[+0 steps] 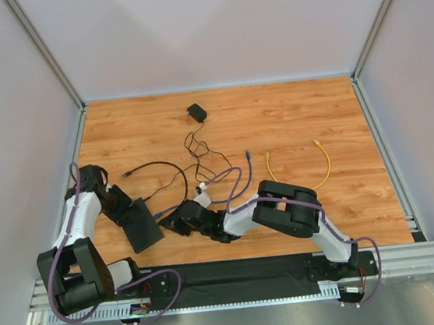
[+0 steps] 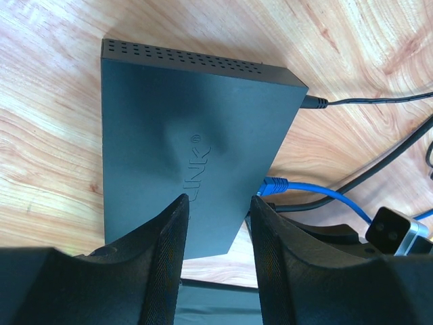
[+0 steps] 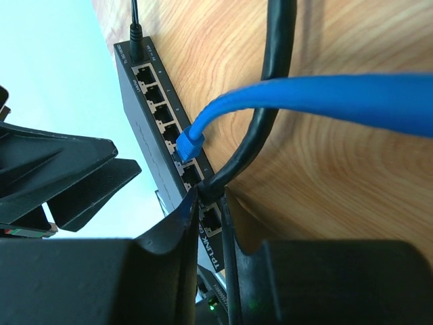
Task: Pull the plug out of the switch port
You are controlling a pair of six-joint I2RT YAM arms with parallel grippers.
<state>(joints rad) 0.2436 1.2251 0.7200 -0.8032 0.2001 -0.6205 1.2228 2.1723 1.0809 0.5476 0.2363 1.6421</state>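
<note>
Black plug point(image 3: 208, 191) on the thick black cable point(image 3: 270, 88) is sitting in a socket toward the camera end of the port row. The row runs along the narrow face of the flat matte-black switch box point(image 2: 189, 135), which is lying flat on the orange wood-grain table point(image 1: 275, 124), front-left, near the left arm.

Right gripper point(image 3: 210, 203) is pinching the plug right at the port face, one pad on each side with no gap showing. Cannot tell how firm the grip is.

Left gripper point(image 2: 218, 200) is hanging over the switch lid with its jaws apart, grasping nothing. Cannot tell whether the pads are pressing on the lid.

Bright blue plug point(image 3: 187, 143) is seated further up the same row. Its blue cable point(image 3: 325, 101) is arching across just above the right fingers. Thin black power lead point(image 3: 134, 20) is entering at the far end.

Judgement on the pull:
- Grip the plug body, not the cable.
- Draw straight out along the socket axis, level with the table.
- A sideways tug is likely to bind the plug or drag the box.
- The left arm should be bearing down on the lid first, or the light switch will probably slide along.
- Keep clear of the blue cable while backing away.
</note>
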